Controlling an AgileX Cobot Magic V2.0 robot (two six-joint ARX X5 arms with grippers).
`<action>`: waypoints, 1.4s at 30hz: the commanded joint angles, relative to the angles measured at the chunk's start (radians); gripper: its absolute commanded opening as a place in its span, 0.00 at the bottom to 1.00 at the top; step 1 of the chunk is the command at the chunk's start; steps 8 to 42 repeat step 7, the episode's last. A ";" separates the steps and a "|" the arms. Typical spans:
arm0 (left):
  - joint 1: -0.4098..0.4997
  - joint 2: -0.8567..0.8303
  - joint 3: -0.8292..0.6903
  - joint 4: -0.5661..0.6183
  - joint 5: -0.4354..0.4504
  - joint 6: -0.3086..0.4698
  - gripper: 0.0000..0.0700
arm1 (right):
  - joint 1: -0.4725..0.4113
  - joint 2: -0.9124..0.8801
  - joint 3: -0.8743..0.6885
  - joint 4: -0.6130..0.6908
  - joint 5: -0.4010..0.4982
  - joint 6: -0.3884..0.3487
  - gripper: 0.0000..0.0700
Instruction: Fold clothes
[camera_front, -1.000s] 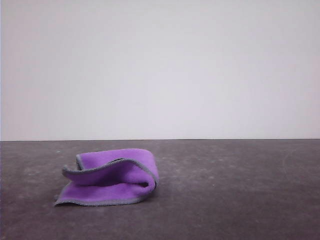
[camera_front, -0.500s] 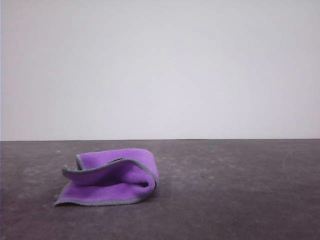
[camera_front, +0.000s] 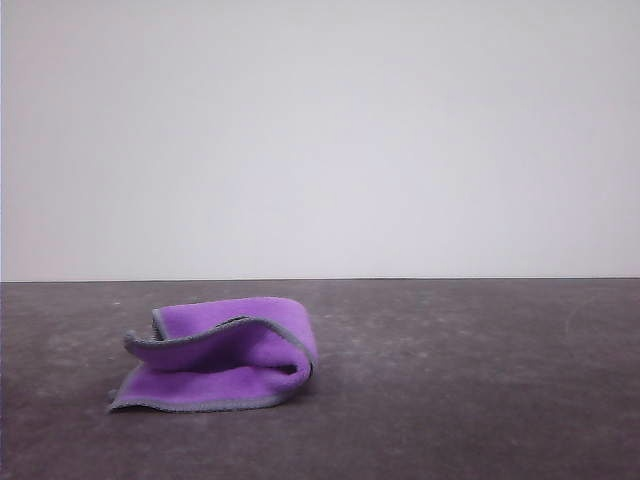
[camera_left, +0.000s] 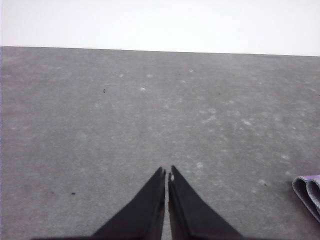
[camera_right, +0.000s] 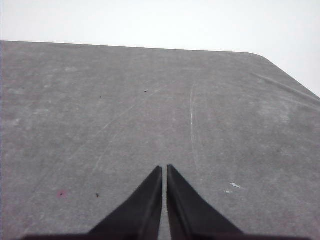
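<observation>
Light is soft, even and fairly bright, with no glare. The cloth casts only a faint shadow on the table. All views look slightly soft and grainy.

The setting reads as a bare lab or test bench. A dark grey, scuffed and speckled tabletop fills the lower frame, and a plain white wall covers the whole upper part, without furnishings.
</observation>
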 joint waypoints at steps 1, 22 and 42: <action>0.000 0.000 -0.019 -0.008 -0.001 -0.005 0.00 | -0.002 -0.002 -0.006 0.011 0.004 -0.005 0.02; 0.000 0.000 -0.019 -0.008 -0.002 -0.005 0.00 | -0.002 -0.002 -0.006 0.011 0.004 -0.005 0.02; 0.000 0.000 -0.019 -0.008 -0.002 -0.005 0.00 | -0.002 -0.002 -0.006 0.011 0.004 -0.005 0.02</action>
